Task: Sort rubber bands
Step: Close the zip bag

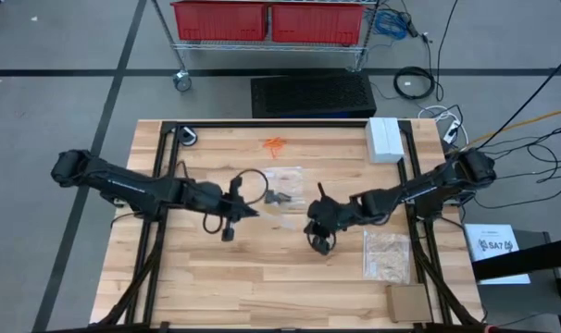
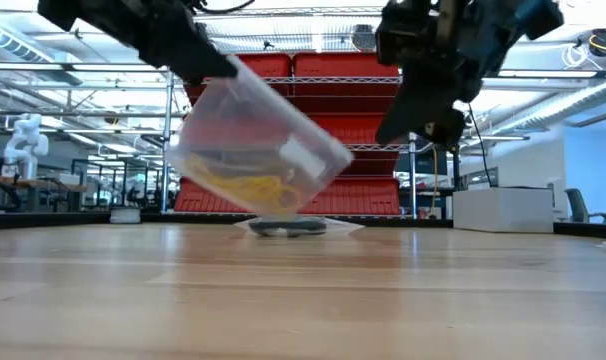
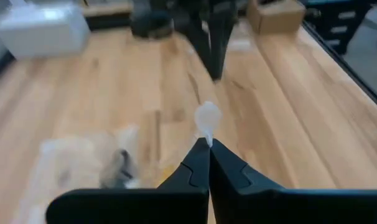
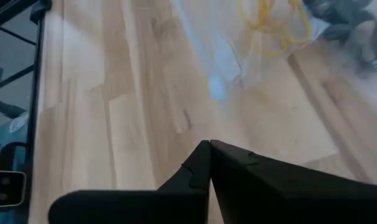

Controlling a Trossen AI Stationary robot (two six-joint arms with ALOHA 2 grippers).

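My left gripper (image 1: 248, 211) is shut on a clear plastic bag (image 2: 258, 150) that holds pale yellow rubber bands (image 2: 255, 190); the right wrist view shows these bands (image 4: 272, 25) too. Black rubber bands (image 1: 279, 196) lie in a second clear bag (image 2: 288, 228), flat on the table just beyond. Orange rubber bands (image 1: 275, 144) lie loose on the wood near the far edge. My right gripper (image 1: 310, 225) hovers shut above the table's middle, right of the held bag, touching nothing. My left gripper pinches the clear bag at an upper corner (image 2: 223, 70) between its two fingers; a tuft of plastic (image 3: 207, 117) sticks out past the fingertips. The fingers slant down from the table's left. The bag hangs tilted below them, its lower end (image 2: 273, 208) just above the table.
A third clear bag (image 1: 387, 254) lies at the right, with a cardboard box (image 1: 408, 301) nearer the front edge. A white box (image 1: 384, 139) stands at the far right corner. A black cable (image 1: 248, 180) loops beside my left arm. Bare wood lies at the front left.
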